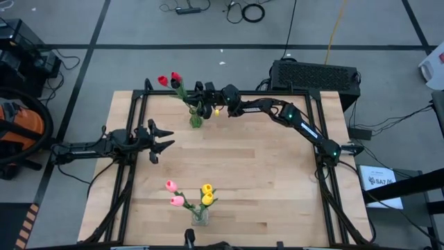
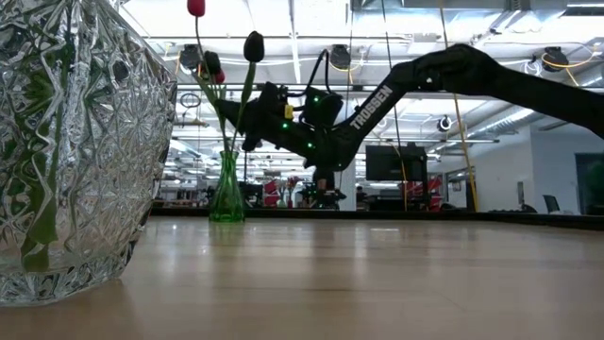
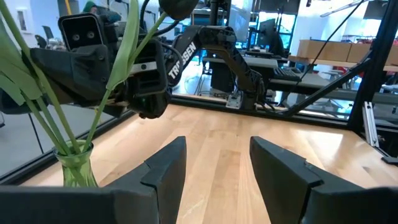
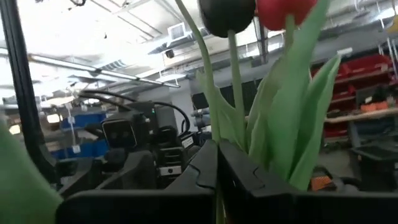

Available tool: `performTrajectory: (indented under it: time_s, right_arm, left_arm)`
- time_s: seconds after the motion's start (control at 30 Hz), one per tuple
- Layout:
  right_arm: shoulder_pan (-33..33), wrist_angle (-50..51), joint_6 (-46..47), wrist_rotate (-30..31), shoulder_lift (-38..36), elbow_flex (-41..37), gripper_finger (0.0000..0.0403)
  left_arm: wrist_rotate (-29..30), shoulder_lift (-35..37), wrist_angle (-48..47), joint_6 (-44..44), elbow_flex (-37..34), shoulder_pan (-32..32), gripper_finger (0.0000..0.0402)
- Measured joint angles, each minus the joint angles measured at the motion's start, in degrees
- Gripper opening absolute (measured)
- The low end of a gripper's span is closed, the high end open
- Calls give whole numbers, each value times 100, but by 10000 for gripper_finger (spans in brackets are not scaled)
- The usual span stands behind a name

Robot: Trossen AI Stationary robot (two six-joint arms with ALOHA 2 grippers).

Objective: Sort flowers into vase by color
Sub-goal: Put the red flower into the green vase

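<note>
A slim green vase point(image 1: 195, 119) point(image 2: 226, 189) stands near the table's far edge with red point(image 1: 163, 80) and dark point(image 2: 253, 45) flowers in it, their stems in its neck. My right gripper point(image 1: 198, 103) point(image 4: 217, 155) is shut just above the vase, among the stems. A clear cut-glass vase point(image 1: 200, 217) point(image 2: 66, 142) at the near edge holds pink point(image 1: 173, 193) and yellow point(image 1: 207, 193) flowers. My left gripper point(image 1: 165, 139) point(image 3: 217, 162) waits open at the table's left, touching nothing. My right gripper pinches a thin green stem point(image 4: 214, 127) between its two shut fingers, above the green vase's neck. The fingers come from the table's right, slanting a little upward, and lie across the stem. The stem stands nearly upright, running down toward the vase; its head is out of the wrist view.
Bare wood point(image 1: 243, 167) lies between the two vases. A black metal frame point(image 1: 132, 118) runs along the table's edges. A black box point(image 1: 316, 73) sits behind the far right corner.
</note>
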State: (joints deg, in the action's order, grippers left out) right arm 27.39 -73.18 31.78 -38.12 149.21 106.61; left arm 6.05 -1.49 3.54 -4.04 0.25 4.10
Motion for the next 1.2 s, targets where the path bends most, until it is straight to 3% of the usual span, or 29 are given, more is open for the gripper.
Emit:
performTrajectory:
  time_s: [0.27,0.5,0.9,1.2]
  right_arm:
    - [212,-28,651,-579,0,0,0]
    - [294,-69,724,-610,0,0,1]
    - [303,-80,842,-961,0,0,52]
    - [381,-617,1386,-1158,-4,0,55]
  left_arm:
    - [-1,0,-1,1,1,1,185]
    - [-1,2,0,0,0,2,185]
    - [-1,-1,1,1,0,0,185]
    - [-1,2,-1,1,1,2,185]
